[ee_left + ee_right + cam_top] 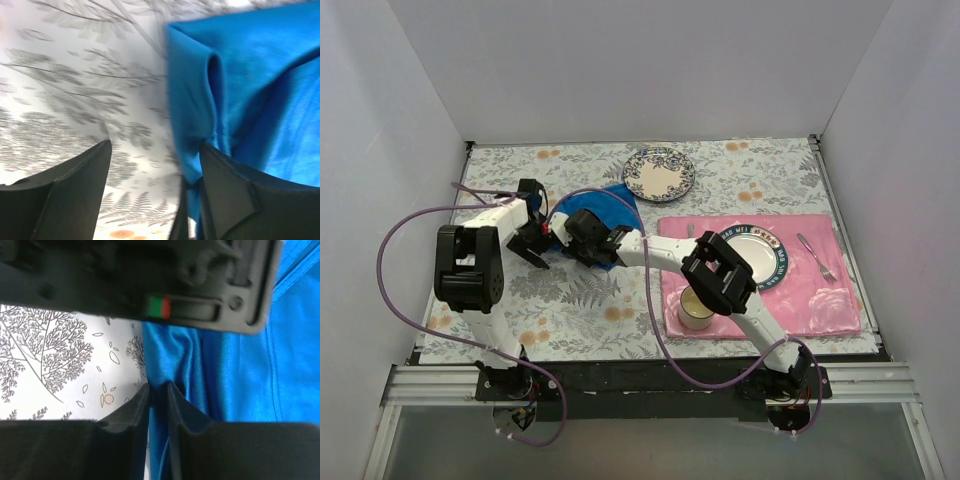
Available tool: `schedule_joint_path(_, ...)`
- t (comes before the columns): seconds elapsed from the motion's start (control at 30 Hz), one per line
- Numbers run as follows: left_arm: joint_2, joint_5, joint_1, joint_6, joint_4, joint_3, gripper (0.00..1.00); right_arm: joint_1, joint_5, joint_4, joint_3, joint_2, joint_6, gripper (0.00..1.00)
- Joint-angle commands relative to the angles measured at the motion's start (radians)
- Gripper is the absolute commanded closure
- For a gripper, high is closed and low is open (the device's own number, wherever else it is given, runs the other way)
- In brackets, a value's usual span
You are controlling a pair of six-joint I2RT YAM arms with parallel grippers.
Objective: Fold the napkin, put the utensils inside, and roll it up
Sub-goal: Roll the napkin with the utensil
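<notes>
The bright blue napkin (608, 205) lies crumpled on the patterned tablecloth, left of centre. My right gripper (568, 238) reaches in from the right and is shut on the napkin's left edge (170, 360); in the right wrist view a fold of cloth is pinched between the fingertips (158, 390). My left gripper (155, 150) hangs open just left of the napkin (250, 75), its right finger (235, 190) against the cloth edge, with only tablecloth between the jaws. A silver fork (817, 257) rests on the pink placemat (820, 300) far right. The handle of another utensil shows at the placemat's left, just behind my right arm.
A floral plate (659, 173) stands behind the napkin. On the placemat sit a rimmed plate (765, 232) and a small cup (696, 310), partly under my right arm. The left gripper's body (150, 280) fills the top of the right wrist view. White walls enclose the table.
</notes>
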Motion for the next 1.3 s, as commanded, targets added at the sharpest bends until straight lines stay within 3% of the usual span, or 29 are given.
schedule_joint_path(0.0, -0.103, -0.005, 0.055, 0.062, -0.045, -0.064, 0.22, 0.011, 0.087, -0.218, -0.037, 0.142, 0.030, 0.81)
schedule_joint_path(0.13, -0.208, 0.090, 0.108, 0.086, 0.010, -0.155, 0.20, 0.009, 0.012, -0.242, -0.005, 0.142, 0.089, 0.98)
schedule_joint_path(0.27, -0.320, 0.243, 0.129, 0.103, 0.210, -0.332, 0.15, -0.012, -0.155, -0.242, 0.017, 0.105, 0.169, 0.99)
schedule_joint_path(0.3, -0.363, 0.298, 0.129, 0.095, 0.252, -0.360, 0.06, -0.017, -0.216, -0.237, 0.017, 0.096, 0.176, 0.99)
schedule_joint_path(0.37, -0.400, 0.336, 0.129, 0.085, 0.347, -0.406, 0.02, -0.035, -0.276, -0.219, 0.011, 0.069, 0.220, 0.99)
schedule_joint_path(0.57, -0.440, 0.333, 0.129, 0.097, 0.369, -0.406, 0.03, -0.083, -0.361, -0.185, -0.003, 0.000, 0.222, 0.98)
schedule_joint_path(0.63, -0.459, 0.313, 0.129, 0.106, 0.364, -0.399, 0.02, -0.089, -0.385, -0.218, 0.021, -0.010, 0.203, 0.83)
schedule_joint_path(0.93, -0.503, 0.222, 0.147, 0.131, 0.254, -0.322, 0.03, -0.102, -0.462, -0.274, 0.138, -0.128, 0.208, 0.48)
schedule_joint_path(1.13, -0.574, 0.216, 0.149, 0.157, 0.214, -0.343, 0.08, -0.178, -0.508, -0.251, 0.163, -0.181, 0.257, 0.36)
schedule_joint_path(1.27, -0.603, 0.302, 0.149, 0.155, 0.211, -0.426, 0.21, -0.217, -0.552, -0.202, 0.184, -0.142, 0.274, 0.36)
